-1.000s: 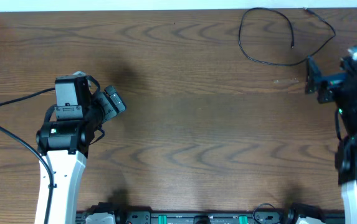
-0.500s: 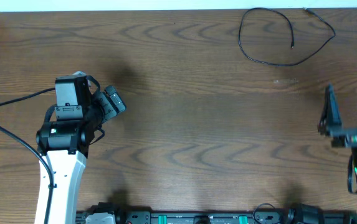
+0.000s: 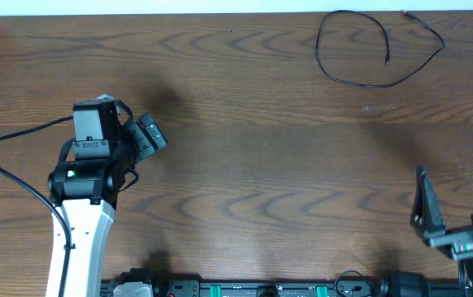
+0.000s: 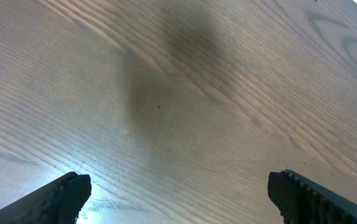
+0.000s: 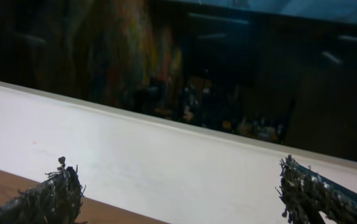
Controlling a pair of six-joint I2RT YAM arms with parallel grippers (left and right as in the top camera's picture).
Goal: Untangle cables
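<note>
Readable text: none in any view.
Desk (image 3: 244, 140): only wood grain, no print and no number.
Cable (image 3: 368, 85): too thin to show any marking.
Left arm (image 3: 83, 186): grey and white housing, no brand or label can be read from above.
Dark background (image 5: 197, 68) in right wrist view: blurred shapes, no sign is legible.
</note>
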